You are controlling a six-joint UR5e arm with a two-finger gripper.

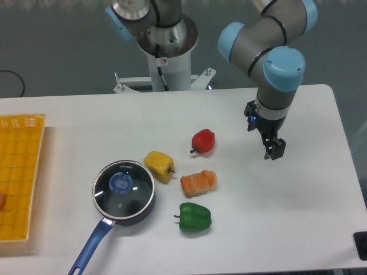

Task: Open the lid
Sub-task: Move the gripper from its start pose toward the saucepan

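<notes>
The lid (123,189) is a round glass disc with a thin silver rim and a light blue knob (120,183). It sits closed on the dark blue long-handled saucepan (97,233) at the front left of the white table. My gripper (274,151) hangs above the table at the right, far from the lid. It points down and holds nothing. Its fingers are wide open, but the view does not show the gap clearly.
A yellow pepper (159,165) lies just right of the saucepan. A red pepper (203,141), an orange bread-like piece (198,183) and a green pepper (194,217) lie mid-table. A yellow basket (20,172) stands at the left edge.
</notes>
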